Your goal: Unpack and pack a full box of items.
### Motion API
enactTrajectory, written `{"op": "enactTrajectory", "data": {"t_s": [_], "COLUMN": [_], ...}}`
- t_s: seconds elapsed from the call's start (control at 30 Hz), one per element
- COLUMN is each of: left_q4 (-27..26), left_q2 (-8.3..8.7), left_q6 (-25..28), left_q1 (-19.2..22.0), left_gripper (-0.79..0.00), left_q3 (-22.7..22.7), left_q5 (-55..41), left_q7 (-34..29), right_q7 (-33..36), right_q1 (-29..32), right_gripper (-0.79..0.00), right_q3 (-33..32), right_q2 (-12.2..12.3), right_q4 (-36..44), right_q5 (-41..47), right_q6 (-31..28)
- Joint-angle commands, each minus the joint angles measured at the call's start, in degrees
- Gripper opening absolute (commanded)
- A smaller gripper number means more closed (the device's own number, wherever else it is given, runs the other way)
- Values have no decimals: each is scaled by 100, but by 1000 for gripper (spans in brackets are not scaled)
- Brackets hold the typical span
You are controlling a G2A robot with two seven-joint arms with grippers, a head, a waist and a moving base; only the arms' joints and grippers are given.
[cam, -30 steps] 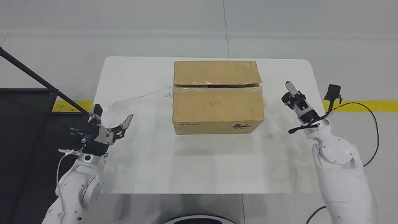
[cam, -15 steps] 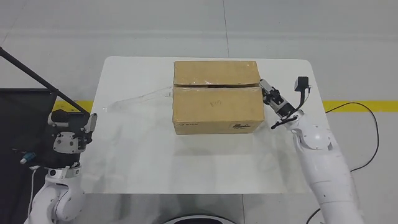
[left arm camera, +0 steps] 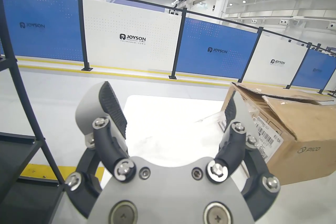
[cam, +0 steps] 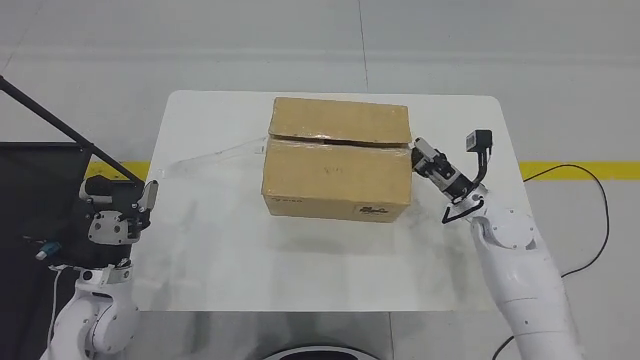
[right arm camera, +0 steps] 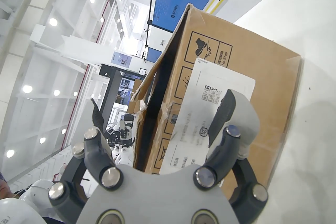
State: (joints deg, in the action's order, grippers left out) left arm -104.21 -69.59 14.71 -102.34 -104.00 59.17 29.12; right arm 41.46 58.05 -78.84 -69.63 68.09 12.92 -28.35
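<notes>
Shifted toward the left edge of the table (cam: 210, 260), the box (cam: 338, 160) was touched by the spread right tool (cam: 422, 154); the left tool (left arm camera: 170, 101) was spread.

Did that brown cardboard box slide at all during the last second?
Yes. The brown cardboard box slid toward the left-arm side of the white table and twisted slightly, with the right claw at its end.

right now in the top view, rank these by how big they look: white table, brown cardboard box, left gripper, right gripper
1. white rectangular table
2. brown cardboard box
3. left gripper and right gripper: both are small and look about alike, so I won't rank one above the other.
</notes>
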Motion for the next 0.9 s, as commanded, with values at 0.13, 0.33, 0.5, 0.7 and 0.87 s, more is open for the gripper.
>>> {"op": "enactTrajectory", "data": {"t_s": [0.13, 0.33, 0.5, 0.7, 0.87], "left_q4": [0, 0, 0, -135, -323], "left_q2": [0, 0, 0, -15, -44], "left_q6": [0, 0, 0, 79, 272], "left_q1": [0, 0, 0, 59, 230], "left_gripper": [0, 0, 0, 0, 0], "left_q3": [0, 0, 0, 119, 295], "left_q5": [0, 0, 0, -166, -809], "left_q7": [0, 0, 0, -249, -583], "right_q7": [-26, -425, -425, -585, 177], "right_q1": [57, 135, 135, 275, 410], "right_gripper": [0, 0, 0, 0, 0], "right_q3": [-13, -226, -226, -335, -572], "right_q2": [22, 94, 94, 103, 157], "right_q4": [162, 410, 410, 575, 777], "right_q5": [-63, -815, -815, -586, 475], "right_q6": [34, 119, 119, 67, 83]}}
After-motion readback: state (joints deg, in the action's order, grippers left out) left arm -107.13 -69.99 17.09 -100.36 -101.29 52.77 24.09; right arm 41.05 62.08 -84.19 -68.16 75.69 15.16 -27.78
